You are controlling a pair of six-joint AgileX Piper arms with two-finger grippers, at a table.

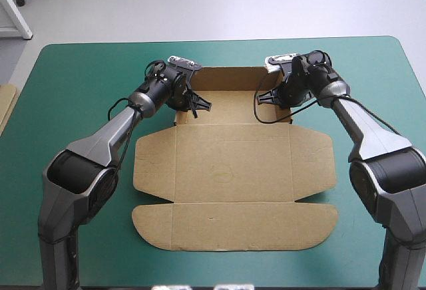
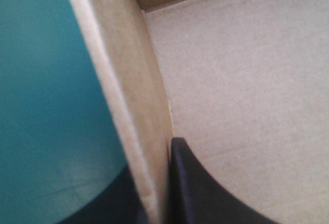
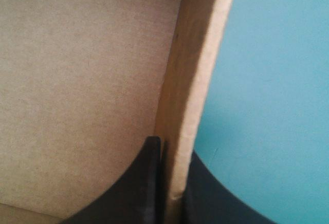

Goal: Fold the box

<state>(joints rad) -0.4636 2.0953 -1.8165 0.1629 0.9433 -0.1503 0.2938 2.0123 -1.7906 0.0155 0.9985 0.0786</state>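
Note:
The brown box point(image 1: 233, 163) lies mid-table with its lid and front flaps flat and its far part raised into a shallow tray. My left gripper point(image 1: 193, 104) is shut on the tray's left side wall point(image 2: 136, 106), one black finger inside the tray and one outside over the teal-green cover. My right gripper point(image 1: 273, 98) is shut on the right side wall point(image 3: 193, 85) the same way. The tray floor point(image 3: 77, 90) fills the inner side of both wrist views, and the back wall point(image 1: 229, 77) stands upright between the arms.
The teal-green cover point(image 1: 80, 84) spreads wide on both sides of the box. A brown board edge point(image 1: 5, 104) shows at the table's left edge. The rounded lid flap point(image 1: 233, 227) reaches toward the table's near edge.

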